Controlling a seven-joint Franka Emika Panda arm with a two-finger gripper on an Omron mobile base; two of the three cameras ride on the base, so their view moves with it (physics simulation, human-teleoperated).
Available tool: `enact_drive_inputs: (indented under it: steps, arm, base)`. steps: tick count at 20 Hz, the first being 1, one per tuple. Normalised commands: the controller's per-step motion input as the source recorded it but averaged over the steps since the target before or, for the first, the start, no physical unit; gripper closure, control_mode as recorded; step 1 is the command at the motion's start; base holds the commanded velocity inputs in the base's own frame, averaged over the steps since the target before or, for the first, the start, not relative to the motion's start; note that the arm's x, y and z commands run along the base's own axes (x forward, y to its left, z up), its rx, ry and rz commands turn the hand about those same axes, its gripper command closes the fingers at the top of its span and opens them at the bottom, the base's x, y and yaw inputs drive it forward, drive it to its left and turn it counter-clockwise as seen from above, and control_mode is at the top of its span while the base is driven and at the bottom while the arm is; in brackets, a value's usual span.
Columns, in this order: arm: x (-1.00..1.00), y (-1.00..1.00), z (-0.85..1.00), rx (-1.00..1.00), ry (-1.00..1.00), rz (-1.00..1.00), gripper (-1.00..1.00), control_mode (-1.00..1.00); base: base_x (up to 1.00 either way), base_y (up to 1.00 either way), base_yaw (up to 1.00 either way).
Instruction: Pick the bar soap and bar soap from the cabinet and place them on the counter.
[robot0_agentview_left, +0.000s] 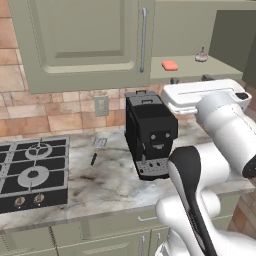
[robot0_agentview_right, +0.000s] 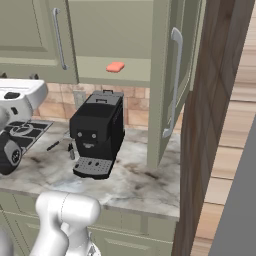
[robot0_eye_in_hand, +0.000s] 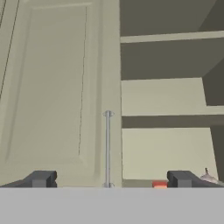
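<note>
A coral-red bar soap (robot0_agentview_left: 170, 65) (robot0_agentview_right: 115, 67) lies on the lower shelf of the sage-green cabinet (robot0_agentview_left: 75, 45), whose right half stands open. In the hand view the bar soap (robot0_eye_in_hand: 160, 184) peeks out just left of the right fingertip. My gripper (robot0_agentview_left: 190, 79) (robot0_agentview_right: 19, 76) (robot0_eye_in_hand: 111, 179) is open with nothing between its fingers. It hangs just in front of and slightly below the shelf's front edge, a little left of the soap. The marbled counter (robot0_agentview_left: 105, 175) (robot0_agentview_right: 140, 185) lies below.
A small pale knob-topped item (robot0_agentview_left: 201, 56) (robot0_eye_in_hand: 209, 177) sits on the same shelf, right of the soap. A black coffee machine (robot0_agentview_left: 150, 132) (robot0_agentview_right: 97, 130) stands on the counter under the cabinet. The hob (robot0_agentview_left: 32, 170) is at left. The swung-out door (robot0_agentview_right: 175, 85) is at right.
</note>
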Motion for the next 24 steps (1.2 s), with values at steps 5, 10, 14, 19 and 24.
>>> enact_drive_inputs:
  steps: [5,10,14,19,24]
  arm:
    - [0.23,0.0,0.0,-0.01,0.0,0.0,-1.0,-1.0]
    - [0.18,0.08,0.0,-0.02,0.0,0.0,-1.0,-1.0]
    - [0.22,0.12,0.0,-0.02,0.0,0.0,-1.0,-1.0]
    - [0.21,0.01,0.01,0.0,0.0,0.0,-1.0,-1.0]
    - [0.21,0.0,0.02,0.0,0.0,0.0,-1.0,-1.0]
  base:
    - [0.0,0.0,0.0]
    - [0.0,0.0,0.0]
    - [0.0,0.0,0.0]
    - [0.0,0.0,0.0]
    - [0.0,0.0,0.0]
